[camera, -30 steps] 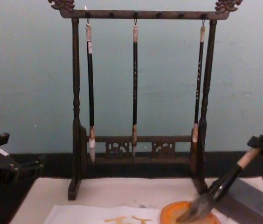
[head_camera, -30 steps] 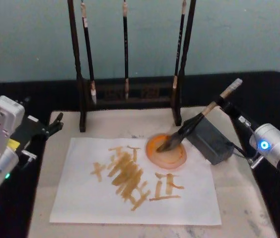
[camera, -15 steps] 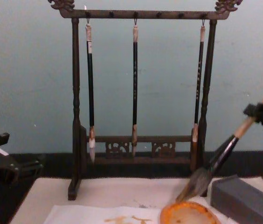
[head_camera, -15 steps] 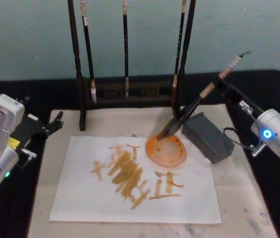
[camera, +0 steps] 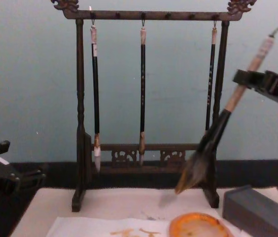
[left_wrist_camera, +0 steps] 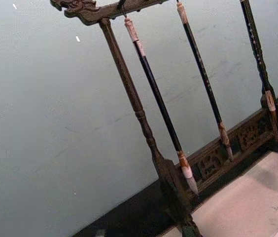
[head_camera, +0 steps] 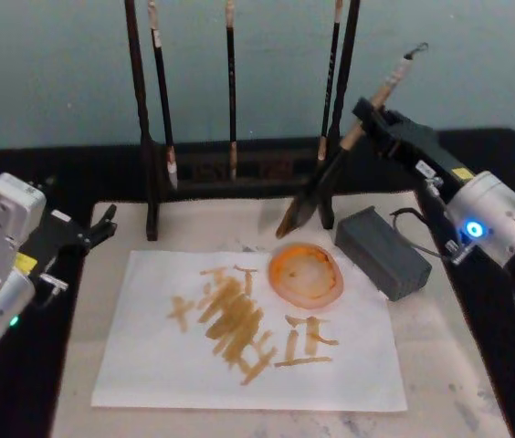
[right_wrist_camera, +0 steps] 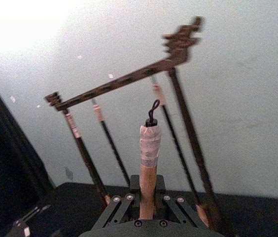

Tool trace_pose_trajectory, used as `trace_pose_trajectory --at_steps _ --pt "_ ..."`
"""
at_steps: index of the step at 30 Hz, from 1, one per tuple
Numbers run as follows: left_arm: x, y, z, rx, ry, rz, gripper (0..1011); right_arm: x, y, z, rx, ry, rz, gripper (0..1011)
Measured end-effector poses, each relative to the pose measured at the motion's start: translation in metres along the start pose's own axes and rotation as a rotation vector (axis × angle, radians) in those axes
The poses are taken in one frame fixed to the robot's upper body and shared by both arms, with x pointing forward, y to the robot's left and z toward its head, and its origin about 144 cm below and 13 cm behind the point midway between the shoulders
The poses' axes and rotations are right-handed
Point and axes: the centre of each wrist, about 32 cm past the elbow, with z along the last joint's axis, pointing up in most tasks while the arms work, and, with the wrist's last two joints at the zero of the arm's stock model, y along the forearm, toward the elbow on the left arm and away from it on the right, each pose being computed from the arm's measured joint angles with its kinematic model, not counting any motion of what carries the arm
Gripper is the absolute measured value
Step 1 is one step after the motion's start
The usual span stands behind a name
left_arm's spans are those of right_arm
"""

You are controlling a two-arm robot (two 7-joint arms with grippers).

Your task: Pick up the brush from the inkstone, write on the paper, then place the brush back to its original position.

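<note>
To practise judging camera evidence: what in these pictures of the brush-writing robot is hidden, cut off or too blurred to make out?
- Head view: the paper's strokes are too smeared to read; the left arm, parked on the left, is partly cut off by the edge.
- Chest view: the bottom edge cuts off most of the paper; the brush's tip is blurred.
- Right wrist view: the right pincer's body hides the brush below the grip.
</note>
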Motion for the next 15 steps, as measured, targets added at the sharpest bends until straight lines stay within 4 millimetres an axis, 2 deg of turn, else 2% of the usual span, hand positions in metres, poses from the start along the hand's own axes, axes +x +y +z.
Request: trace_pose_trajectory --at_steps 15 --pt "0.0 0.0 0.0 0.0 0.0 0.0 1010 -0.016 0.024 -0.012 -0.032 -0.19 0.109 173"
